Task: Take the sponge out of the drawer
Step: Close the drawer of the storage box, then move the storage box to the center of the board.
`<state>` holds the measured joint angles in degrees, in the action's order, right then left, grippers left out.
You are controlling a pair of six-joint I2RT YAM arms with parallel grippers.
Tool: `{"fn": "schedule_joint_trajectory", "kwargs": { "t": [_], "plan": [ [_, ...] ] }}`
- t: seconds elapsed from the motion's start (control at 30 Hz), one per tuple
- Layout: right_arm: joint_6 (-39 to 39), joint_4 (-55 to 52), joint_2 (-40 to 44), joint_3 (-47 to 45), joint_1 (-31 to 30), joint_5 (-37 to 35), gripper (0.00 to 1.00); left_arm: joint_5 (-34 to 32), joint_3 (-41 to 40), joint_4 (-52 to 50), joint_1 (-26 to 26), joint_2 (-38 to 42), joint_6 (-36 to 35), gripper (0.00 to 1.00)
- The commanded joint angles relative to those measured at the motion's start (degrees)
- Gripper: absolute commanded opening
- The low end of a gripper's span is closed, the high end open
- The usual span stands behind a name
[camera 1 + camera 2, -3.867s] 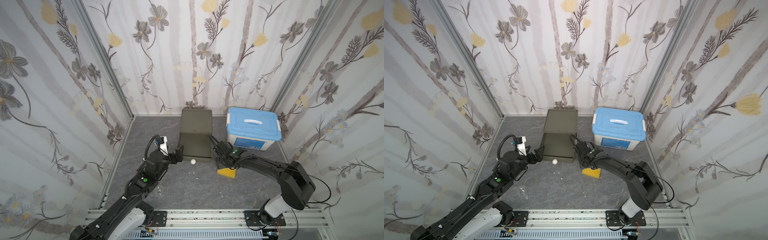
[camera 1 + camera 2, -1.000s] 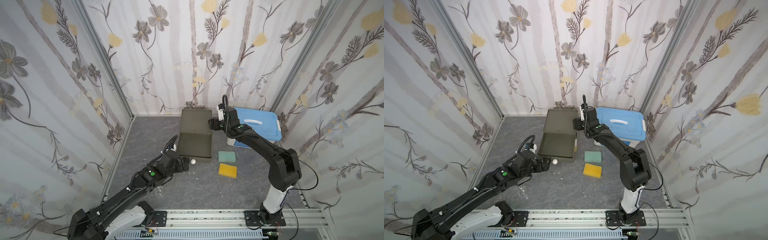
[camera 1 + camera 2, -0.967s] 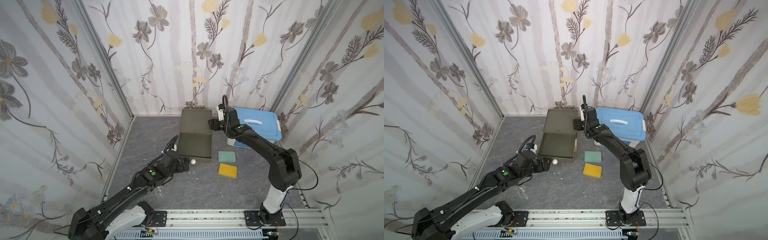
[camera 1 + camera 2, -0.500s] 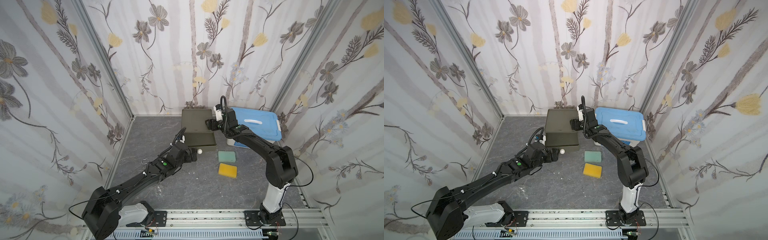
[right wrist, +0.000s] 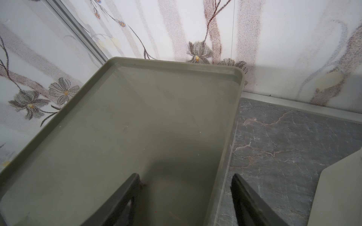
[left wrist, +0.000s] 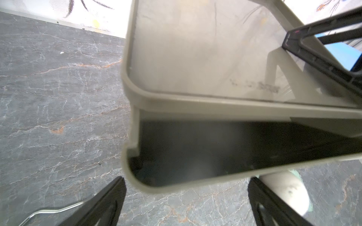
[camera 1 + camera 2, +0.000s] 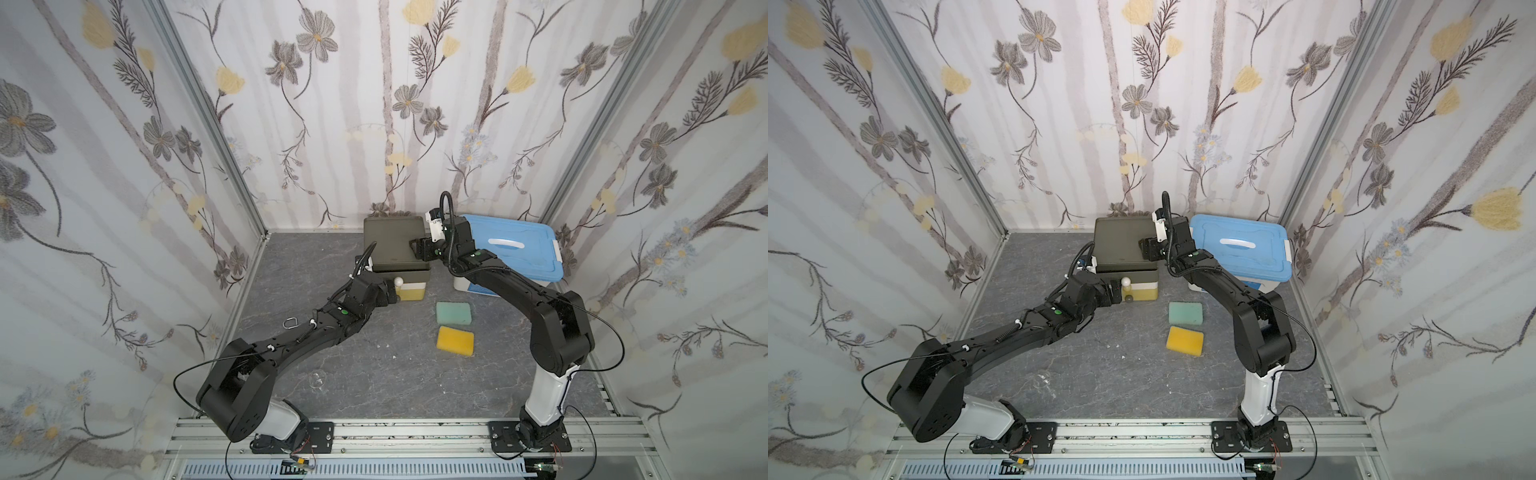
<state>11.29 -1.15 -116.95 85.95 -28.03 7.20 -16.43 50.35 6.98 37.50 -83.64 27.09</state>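
We see green sponge (image 7: 453,312) and yellow sponge (image 7: 455,340) out on the floor (image 7: 374,374), left gripper (image 7: 390,291) wide at the knob (image 7: 399,281) of the drawer (image 7: 411,293), right gripper (image 7: 419,248) wide atop the cabinet (image 7: 390,239): a hard shove could skid it.

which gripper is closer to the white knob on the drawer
Left. The left gripper sits beside the white knob at the drawer front; the right gripper is over the cabinet top.

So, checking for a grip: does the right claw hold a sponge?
No, the right claw stands open at the cabinet edge, holding nothing.
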Motion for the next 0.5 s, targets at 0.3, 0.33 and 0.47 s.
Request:
{"fn": "schedule_joint_trajectory", "kwargs": {
  "t": [0.3,0.33,0.47],
  "plan": [
    [-2.3,-9.8,-2.0,-0.3,-4.3,1.3,0.73,-1.8,2.0,7.5,-4.1,-2.4,-2.2,1.0],
    [-2.3,-10.1,-2.1,-0.2,-4.5,0.9,0.73,-1.9,1.9,7.5,-4.6,-2.5,-2.5,1.0],
    [-1.8,-10.3,-2.5,0.1,-4.8,0.4,0.73,-1.4,2.6,7.2,-6.5,-3.3,-4.3,1.0]
  ]
}}
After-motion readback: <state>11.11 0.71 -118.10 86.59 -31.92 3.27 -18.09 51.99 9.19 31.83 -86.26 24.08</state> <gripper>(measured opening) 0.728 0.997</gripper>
